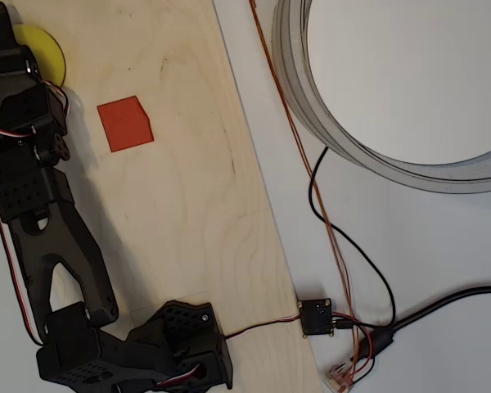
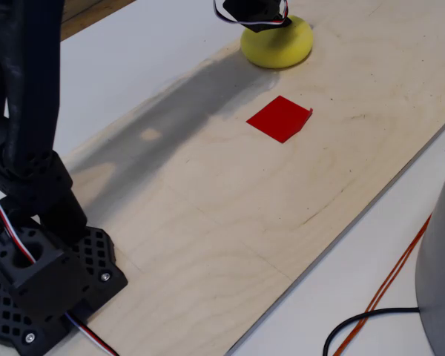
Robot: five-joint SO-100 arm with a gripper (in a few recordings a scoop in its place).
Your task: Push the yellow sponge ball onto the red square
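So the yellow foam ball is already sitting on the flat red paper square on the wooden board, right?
No. The yellow foam ball sits beside the flat red paper square, apart from it, on the wooden board; bare wood shows between them in the fixed view.

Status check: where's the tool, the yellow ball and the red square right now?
Tool over yellow sponge ball, jaw state unreadable. Ball on the wooden board, apart from red square. Bare board between them.

Bare board (image 2: pixel 230 222) was seen all around the red square (image 2: pixel 279 118); beyond the square, the ball (image 2: pixel 278 46) was overhung by the gripper (image 2: pixel 256 13).
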